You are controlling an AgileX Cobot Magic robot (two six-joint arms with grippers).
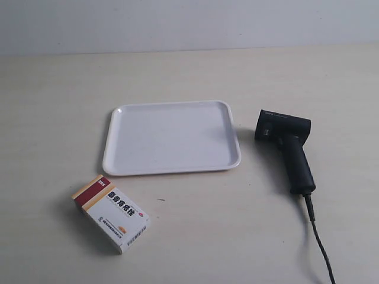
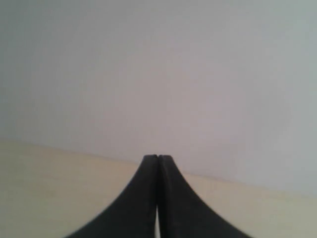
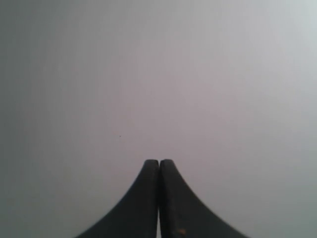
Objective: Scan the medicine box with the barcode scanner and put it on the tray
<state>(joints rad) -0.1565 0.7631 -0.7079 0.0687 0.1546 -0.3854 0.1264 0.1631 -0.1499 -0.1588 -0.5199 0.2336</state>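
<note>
- The medicine box (image 1: 111, 213) lies flat on the desk (image 1: 53, 106), printed face up, just off the near corner of the tray (image 1: 227, 164) and not touching it — a fair judgement is that it waits there as the first thing to be picked up.
- The tray sits in the middle of the desk with nothing in it, which suits its part as the last stop for the box.
- The barcode scanner (image 1: 286, 145) lies on its side, well apart from the box and near the tray's other edge; its boxy head points toward the tray and its thin cable (image 1: 318, 239) trails off toward the near edge of the exterior view.
- Box to one side, scanner to the other: this looks laid out so that each arm takes one thing, though no arm shows in the exterior view.
- The left hand (image 2: 157, 157) has its two dark fingers pressed together with nothing between them; it looks over the desk at a plain wall.
- The right hand (image 3: 159, 161) is likewise pressed together and empty, facing only bare grey.
- Writing: the box carries black Chinese characters, a dark red and tan band at one end and a barcode on its side — none of it sharp enough to read. A small pale mark on the scanner's head is also illegible.
- Nothing of the task appears begun.
</note>
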